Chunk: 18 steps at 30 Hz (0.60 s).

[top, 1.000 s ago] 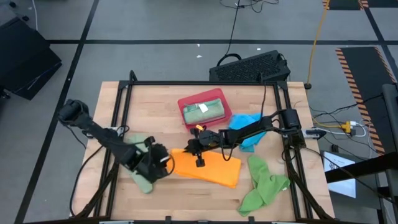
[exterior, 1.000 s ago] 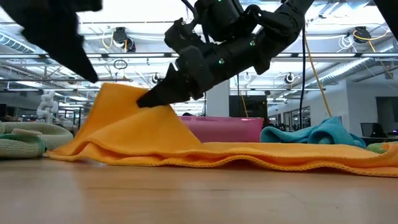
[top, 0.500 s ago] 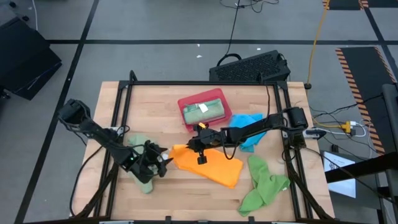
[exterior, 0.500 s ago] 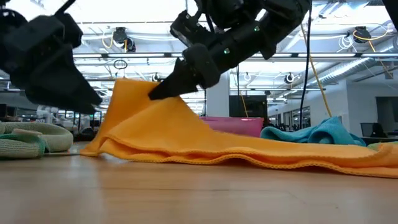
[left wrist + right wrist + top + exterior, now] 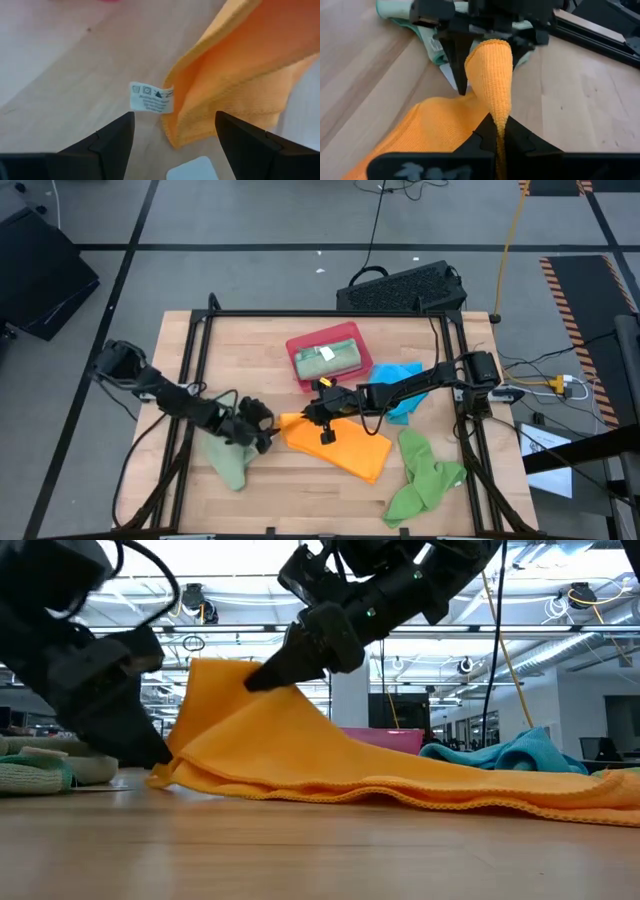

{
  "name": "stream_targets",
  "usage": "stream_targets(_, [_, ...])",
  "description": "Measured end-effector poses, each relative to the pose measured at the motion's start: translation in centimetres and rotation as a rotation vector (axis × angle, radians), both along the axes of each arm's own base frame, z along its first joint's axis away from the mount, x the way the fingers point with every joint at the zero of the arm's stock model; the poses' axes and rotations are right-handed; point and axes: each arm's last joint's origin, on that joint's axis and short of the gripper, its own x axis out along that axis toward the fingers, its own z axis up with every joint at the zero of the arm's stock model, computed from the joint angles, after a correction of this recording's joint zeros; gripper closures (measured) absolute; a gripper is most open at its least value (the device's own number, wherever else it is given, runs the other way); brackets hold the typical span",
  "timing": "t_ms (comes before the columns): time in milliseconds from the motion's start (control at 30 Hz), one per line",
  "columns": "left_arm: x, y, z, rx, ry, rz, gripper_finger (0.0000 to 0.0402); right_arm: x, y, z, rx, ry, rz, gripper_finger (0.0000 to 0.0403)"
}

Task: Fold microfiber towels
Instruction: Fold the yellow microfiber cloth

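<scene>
**Right pincer clamped on orange towel; left pincer spread at its corner**

Right pincer (image 5: 500, 132) is clamped on a raised fold of the orange towel (image 5: 340, 445), which lies mid-bench, its other end flat. Left pincer (image 5: 262, 430), fingers apart, sits at the towel's tagged corner, above a sage green towel (image 5: 228, 465). Beyond: bright blue towel (image 5: 400, 385), red tray (image 5: 296, 358).

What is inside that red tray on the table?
The red tray holds a folded sage green towel with a white label showing on it. Whether anything lies beneath that towel cannot be seen, because the cloth covers most of the tray's floor.
</scene>
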Motion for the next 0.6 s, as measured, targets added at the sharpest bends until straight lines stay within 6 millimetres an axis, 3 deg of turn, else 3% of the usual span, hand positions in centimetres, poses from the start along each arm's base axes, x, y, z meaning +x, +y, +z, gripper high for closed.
stream_targets(200, [0.0, 1.4, -0.6, -0.019, 0.014, -0.049, 0.0139, 0.0, 0.0, 0.0, 0.0, 0.0, 0.001, 0.0403])
stream_targets(600, [0.3, 1.8, -0.5, -0.086, 0.008, -0.142, 0.0261, 0.0, 0.0, 0.0, -0.023, -0.001, 0.014, 0.0403])
